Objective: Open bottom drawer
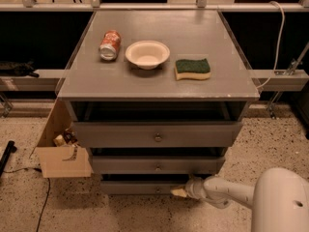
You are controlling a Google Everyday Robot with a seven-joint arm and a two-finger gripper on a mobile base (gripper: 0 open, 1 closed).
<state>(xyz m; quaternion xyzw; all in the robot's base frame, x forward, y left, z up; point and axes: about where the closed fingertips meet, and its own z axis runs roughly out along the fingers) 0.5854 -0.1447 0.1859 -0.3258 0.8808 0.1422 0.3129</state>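
The grey cabinet has three drawer fronts. The bottom drawer (140, 186) is the narrowest and lowest, with a small round knob (157, 189) at its centre, and its front stands just above the floor. My gripper (179, 192) is at the right part of that drawer front, low near the floor, a little to the right of the knob. The white arm (227, 192) reaches in from the lower right.
On the cabinet top (212, 42) lie a red can (109, 44) on its side, a white bowl (147, 54) and a green-yellow sponge (192, 68). A cardboard box (60, 151) stands on the floor at the left. A cable (44, 202) runs over the speckled floor.
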